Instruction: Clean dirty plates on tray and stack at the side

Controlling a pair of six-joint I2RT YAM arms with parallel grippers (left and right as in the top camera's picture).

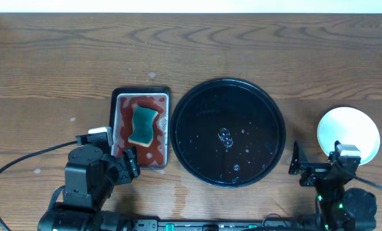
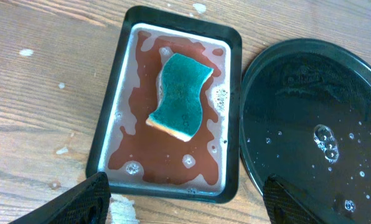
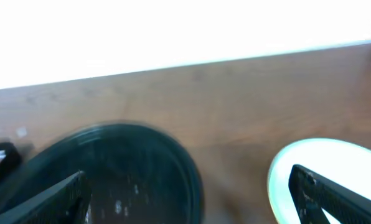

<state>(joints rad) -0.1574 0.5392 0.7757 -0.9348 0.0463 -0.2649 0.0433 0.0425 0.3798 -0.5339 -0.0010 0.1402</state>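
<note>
Black tray [image 1: 178,128] lay mid-counter [image 1: 82,51], glossy, wet with droplets. Pale plate [image 1: 348,128] sat on the wood right of the tray, apart from it; could not tell whether others lay beneath. Small metal tray [image 1: 141,92], just left of the black one, held reddish water and a teal sponge [image 1: 143,125]. Left claw [image 2: 188,208] hung spread wide, gripping nothing, near the metal tray's front edge. Right claw [image 3: 192,199] was likewise spread, with the black tray and the plate showing on either side of it.
</note>
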